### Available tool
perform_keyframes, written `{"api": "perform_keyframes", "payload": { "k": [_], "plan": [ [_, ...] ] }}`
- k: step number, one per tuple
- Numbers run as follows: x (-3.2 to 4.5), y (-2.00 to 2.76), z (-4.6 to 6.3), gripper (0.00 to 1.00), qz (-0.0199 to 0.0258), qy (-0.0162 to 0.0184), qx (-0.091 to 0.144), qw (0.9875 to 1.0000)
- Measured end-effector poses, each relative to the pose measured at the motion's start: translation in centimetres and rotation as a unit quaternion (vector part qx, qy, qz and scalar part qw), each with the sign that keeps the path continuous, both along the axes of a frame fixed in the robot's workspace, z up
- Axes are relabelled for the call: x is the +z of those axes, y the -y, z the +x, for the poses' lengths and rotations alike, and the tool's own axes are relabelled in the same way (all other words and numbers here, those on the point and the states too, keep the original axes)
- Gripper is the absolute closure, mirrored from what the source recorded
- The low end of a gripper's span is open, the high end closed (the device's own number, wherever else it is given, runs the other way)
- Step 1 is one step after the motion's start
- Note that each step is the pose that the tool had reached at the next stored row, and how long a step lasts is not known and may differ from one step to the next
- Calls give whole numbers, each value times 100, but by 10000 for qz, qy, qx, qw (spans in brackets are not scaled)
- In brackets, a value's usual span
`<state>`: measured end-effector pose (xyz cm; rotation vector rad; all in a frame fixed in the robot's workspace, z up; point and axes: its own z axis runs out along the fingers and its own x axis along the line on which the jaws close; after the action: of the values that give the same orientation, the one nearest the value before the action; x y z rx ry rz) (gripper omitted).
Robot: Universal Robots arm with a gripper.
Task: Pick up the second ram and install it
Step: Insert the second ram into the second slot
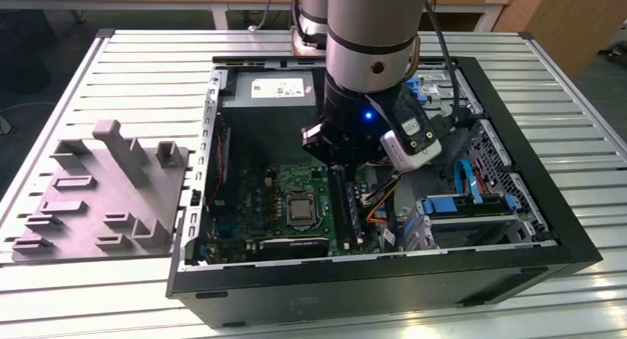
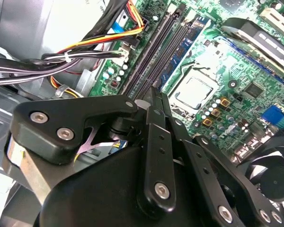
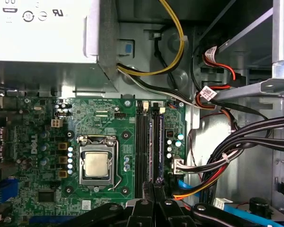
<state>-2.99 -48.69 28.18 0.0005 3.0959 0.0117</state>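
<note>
Setting: an open computer case (image 1: 392, 295) lies flat on the slatted metal tabletop (image 1: 147, 60), and the arm reaches down into it.
Tool: in both wrist views the tool (image 2: 151, 93) has its fingers drawn together with no gap that I can see, right over the bank of memory slots (image 3: 143, 142).
Second ram: the second ram (image 2: 180, 52) stands on edge along the slot bank, beside the processor (image 3: 95, 164), and runs out from just under the fingertips. From here it looks pinched by its upper edge, though I can't swear the pads are touching it.
How deep: I can't tell whether its lower edge is already home in a slot.
Step in hand: the install, I'd say, since the stick is over the motherboard (image 3: 38, 156), well apart from the grey fixture (image 1: 98, 199) outside the case.
What seating calls for: the stick held square to its slot and pressed down evenly along its length.
Watch: the cable bundle (image 3: 236, 151) hangs near the slots on the far side from the processor.
</note>
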Motion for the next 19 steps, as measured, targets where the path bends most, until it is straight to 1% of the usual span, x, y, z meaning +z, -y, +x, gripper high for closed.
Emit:
{"api": "perform_keyframes", "payload": {
  "k": [4, 7, 14, 19],
  "plan": [
    [-11, 0, 30, 89, 0, 0, 0, 10000],
    [-34, 0, 38, 89, 0, 0, 0, 10000],
    [-115, 0, 42, 89, 0, 0, 0, 10000],
    [-195, 0, 42, 89, 0, 0, 0, 10000]
  ]
}}
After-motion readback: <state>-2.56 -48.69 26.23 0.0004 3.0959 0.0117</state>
